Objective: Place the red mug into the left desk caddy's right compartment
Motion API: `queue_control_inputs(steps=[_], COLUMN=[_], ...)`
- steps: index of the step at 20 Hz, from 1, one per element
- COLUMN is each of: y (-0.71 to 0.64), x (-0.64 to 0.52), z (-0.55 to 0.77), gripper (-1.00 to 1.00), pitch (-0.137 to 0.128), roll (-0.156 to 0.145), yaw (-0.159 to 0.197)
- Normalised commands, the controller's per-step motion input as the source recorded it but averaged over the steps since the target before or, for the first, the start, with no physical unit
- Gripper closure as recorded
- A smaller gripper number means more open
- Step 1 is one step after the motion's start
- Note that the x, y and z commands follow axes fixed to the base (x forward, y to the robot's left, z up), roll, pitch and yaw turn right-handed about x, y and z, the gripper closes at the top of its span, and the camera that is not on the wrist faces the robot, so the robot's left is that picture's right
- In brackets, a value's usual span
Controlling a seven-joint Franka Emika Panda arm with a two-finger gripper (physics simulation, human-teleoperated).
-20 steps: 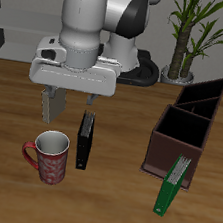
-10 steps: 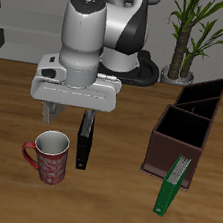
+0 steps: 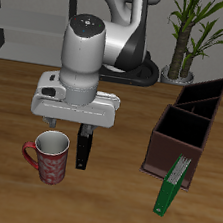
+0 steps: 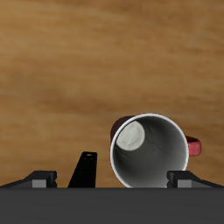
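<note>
The pincer (image 3: 69,123), fingers spread and grasping nothing, hangs just above the upright mug (image 3: 50,156) near the surface's (image 3: 99,208) front edge, its fingertips showing below its body from outside, while the caddy (image 3: 183,139) stands well apart.

One red mug (image 3: 51,156), one desk caddy (image 3: 178,140) (brown), one green book (image 3: 173,184).
</note>
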Motion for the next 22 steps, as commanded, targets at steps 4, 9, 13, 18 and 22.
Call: queue_control_inputs(steps=[4, 9, 13, 18, 22], y=[0.03, -0.01, 0.0, -0.03, -0.07], x=[0.09, 0.12, 0.14, 0.07, 0.05], z=[-0.24, -0.3, -0.34, -0.31, -0.35], gripper=[-1.0, -1.0, -1.0, -1.0, 1.0], pitch=[0.026, 0.021, 0.038, 0.045, 0.038], roll=[-0.001, -0.028, -0.031, -0.018, -0.014], yaw=[-0.021, -0.014, -0.07, -0.026, -0.044])
